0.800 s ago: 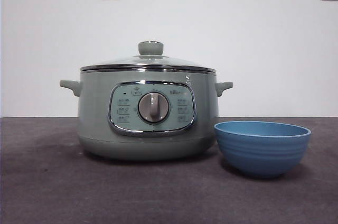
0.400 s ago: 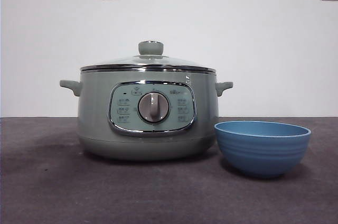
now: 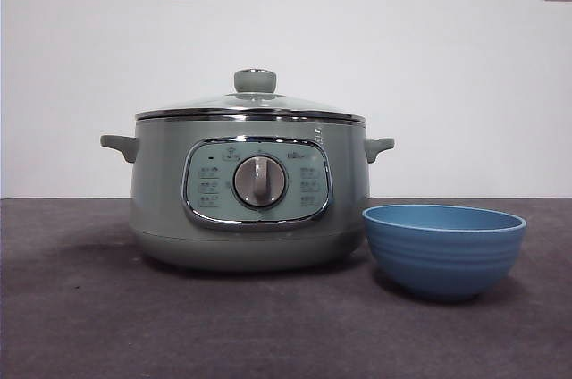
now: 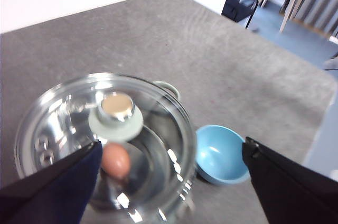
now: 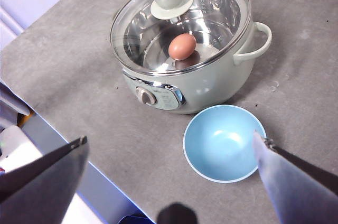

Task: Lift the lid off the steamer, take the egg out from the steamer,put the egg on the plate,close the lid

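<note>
Steamer (image 3: 250, 191): on the surface, glass lid (image 3: 251, 104) seated.
Egg (image 5: 182, 46): you see it inside, through the glass only.
Plate (image 3: 444, 249): just beside the steamer.
Left claw (image 4: 169, 182): released, clear of the steamer.
Right claw (image 5: 169, 176): released, clear of the plate.

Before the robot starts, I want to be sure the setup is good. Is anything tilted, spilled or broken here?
Nothing stands out. The lid sits level and closed on the steamer, the egg lies whole inside, and the plate stands upright and empty beside it. Both hands are open above the table, holding nothing.
</note>
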`<state>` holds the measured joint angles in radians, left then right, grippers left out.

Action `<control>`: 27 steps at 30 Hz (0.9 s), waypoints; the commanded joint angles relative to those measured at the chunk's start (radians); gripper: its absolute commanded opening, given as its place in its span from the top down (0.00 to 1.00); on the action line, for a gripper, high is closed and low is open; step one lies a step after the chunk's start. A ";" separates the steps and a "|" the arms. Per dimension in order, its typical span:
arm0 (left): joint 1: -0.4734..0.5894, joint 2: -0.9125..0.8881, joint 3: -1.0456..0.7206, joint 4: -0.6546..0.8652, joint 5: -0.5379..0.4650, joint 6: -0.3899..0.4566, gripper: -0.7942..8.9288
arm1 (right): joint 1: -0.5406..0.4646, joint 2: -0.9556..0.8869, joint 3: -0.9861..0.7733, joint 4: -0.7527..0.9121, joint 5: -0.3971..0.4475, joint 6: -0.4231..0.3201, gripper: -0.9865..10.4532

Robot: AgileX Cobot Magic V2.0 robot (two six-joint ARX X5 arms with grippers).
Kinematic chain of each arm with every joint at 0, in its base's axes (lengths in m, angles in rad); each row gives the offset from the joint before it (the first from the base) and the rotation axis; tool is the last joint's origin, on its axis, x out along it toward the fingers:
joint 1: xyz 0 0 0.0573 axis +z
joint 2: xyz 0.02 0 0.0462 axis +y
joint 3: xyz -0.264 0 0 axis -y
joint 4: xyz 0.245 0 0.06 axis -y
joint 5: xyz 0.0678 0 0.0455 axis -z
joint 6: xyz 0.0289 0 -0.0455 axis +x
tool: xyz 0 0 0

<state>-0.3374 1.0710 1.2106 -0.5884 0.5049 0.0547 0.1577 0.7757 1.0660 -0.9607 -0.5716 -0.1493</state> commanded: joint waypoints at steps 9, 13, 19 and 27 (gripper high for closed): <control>-0.103 0.348 0.152 0.209 -0.171 0.060 0.46 | 0.003 0.015 0.004 0.006 0.001 0.011 0.45; -0.115 0.434 0.153 0.282 -0.203 0.082 0.46 | 0.003 0.018 0.004 0.006 0.001 0.011 0.45; -0.128 0.528 0.153 0.332 -0.248 0.105 0.46 | 0.003 0.023 0.004 0.006 0.002 0.011 0.45; -0.137 0.593 0.153 0.333 -0.275 0.105 0.46 | 0.003 0.040 0.004 0.007 0.001 0.011 0.45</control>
<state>-0.4702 1.6535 1.3632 -0.2646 0.2325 0.1482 0.1577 0.8158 1.0660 -0.9607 -0.5713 -0.1455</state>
